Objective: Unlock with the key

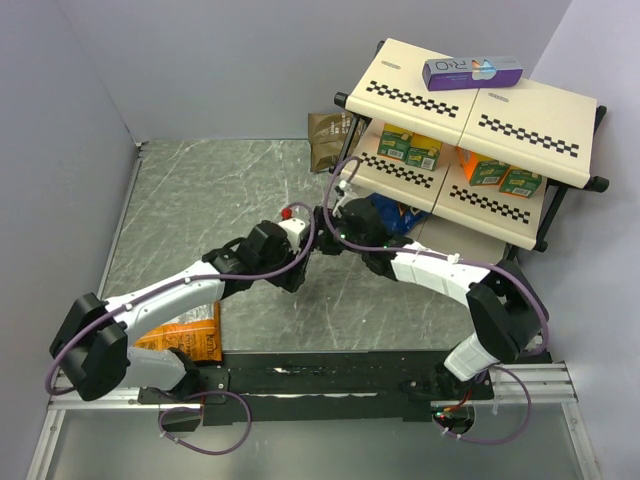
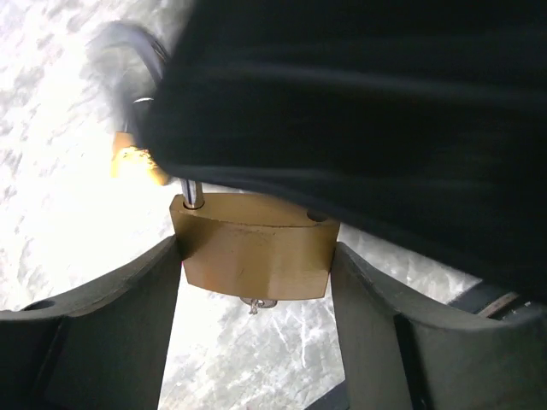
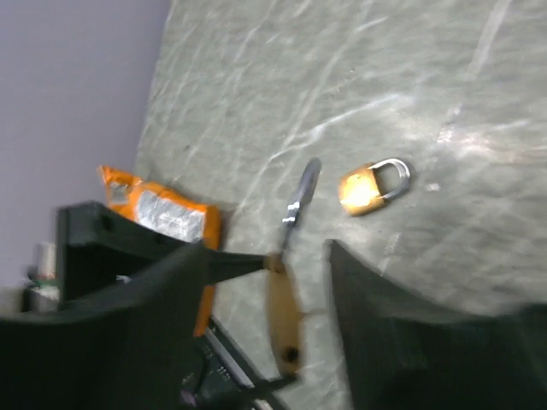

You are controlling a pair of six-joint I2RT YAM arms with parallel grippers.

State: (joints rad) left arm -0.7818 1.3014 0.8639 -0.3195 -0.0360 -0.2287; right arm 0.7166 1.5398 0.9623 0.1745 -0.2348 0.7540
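A brass padlock (image 2: pixel 252 252) hangs above the table, with my left gripper (image 2: pixel 256 256) shut on the two sides of its body. The key (image 2: pixel 256 303) shows as a small silvery stub poking out of the padlock's underside. One shackle leg (image 2: pixel 192 192) enters the body; the other hole (image 2: pixel 316 216) looks empty. In the right wrist view the same padlock (image 3: pixel 282 316) is edge-on and blurred between the spread fingers of my open right gripper (image 3: pixel 267 249), which touch nothing. In the top view both grippers (image 1: pixel 312 235) meet mid-table and hide the lock.
A second small brass padlock (image 3: pixel 369 188) lies on the marble tabletop (image 3: pixel 359 77). An orange snack bag (image 1: pixel 190 335) lies near the left arm's base. A checkered shelf rack (image 1: pixel 470 120) with boxes stands at the back right.
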